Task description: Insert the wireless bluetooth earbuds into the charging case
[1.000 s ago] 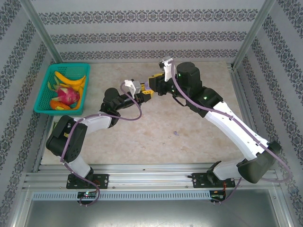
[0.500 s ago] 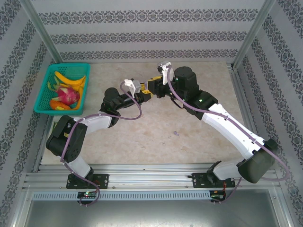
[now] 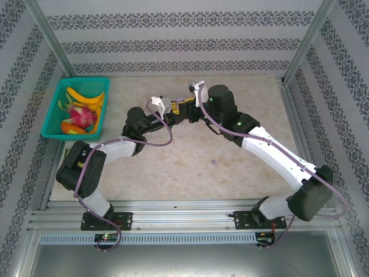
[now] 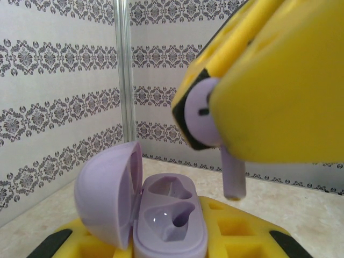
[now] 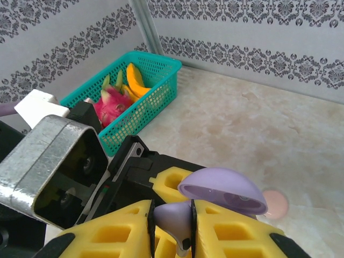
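- Right claw point(image 5: 173, 212) is pinched narrow on a light purple earbud point(image 4: 207, 121), whose rounded head is squeezed between its yellow fingers.
- Left claw point(image 4: 166, 244) is clamped tight on the purple charging case point(image 4: 169, 223). It holds the case up off the desk point(image 3: 190, 173) with the lid point(image 4: 105, 199) swung open.
- In the top view, over the last second the right arm's wrist has come down toward the left claw. The left arm has stayed where it was.
- That shift has brought the earbud close over the open case, so I judge the approach nearly done and the insertion itself not yet begun. The bud hangs clear of the case, touching nothing but the fingers that hold it.
- The earbud's long axis runs along its stem and stands close to upright, leaning only slightly. The stem tip points down toward the case and the head is uppermost.
- From the left wrist, the stem tip hangs above the case and a little to the right of its two wells point(image 4: 166, 207), both of which look empty.
- The case lies with its wells facing up and its lid hinged open to the left in that view, away from the bud's way down.
- By my reading, the stem still needs a small sideways correction before it lowers into a well.
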### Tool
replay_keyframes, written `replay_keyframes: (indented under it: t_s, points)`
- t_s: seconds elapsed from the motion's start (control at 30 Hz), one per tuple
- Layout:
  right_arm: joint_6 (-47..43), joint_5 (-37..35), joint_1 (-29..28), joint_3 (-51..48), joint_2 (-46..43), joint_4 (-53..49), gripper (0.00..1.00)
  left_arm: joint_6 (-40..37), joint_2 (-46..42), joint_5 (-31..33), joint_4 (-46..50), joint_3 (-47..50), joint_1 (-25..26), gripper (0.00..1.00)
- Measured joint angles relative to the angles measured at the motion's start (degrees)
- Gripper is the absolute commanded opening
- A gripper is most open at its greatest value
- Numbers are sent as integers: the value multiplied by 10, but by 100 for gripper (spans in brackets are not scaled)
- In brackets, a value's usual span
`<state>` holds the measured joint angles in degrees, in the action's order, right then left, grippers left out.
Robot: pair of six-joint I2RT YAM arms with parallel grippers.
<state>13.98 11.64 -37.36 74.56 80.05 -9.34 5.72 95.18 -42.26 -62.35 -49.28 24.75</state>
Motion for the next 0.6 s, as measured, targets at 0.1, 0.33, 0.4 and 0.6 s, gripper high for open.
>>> replay_keyframes:
  t_s: [0.1,0.33,0.4,0.6]
  points:
    - [5,1,1,-2,1,2,25,0,0,0,0,0,0,0]
    - [11,1,9,-10,1,13,25,1,0,0,0,0,0,0]
    - [11,1,12,-11,2,15,25,2,0,0,0,0,0,0]
    - [12,1,13,-11,6,19,24,6,0,-4,0,0,0,0]
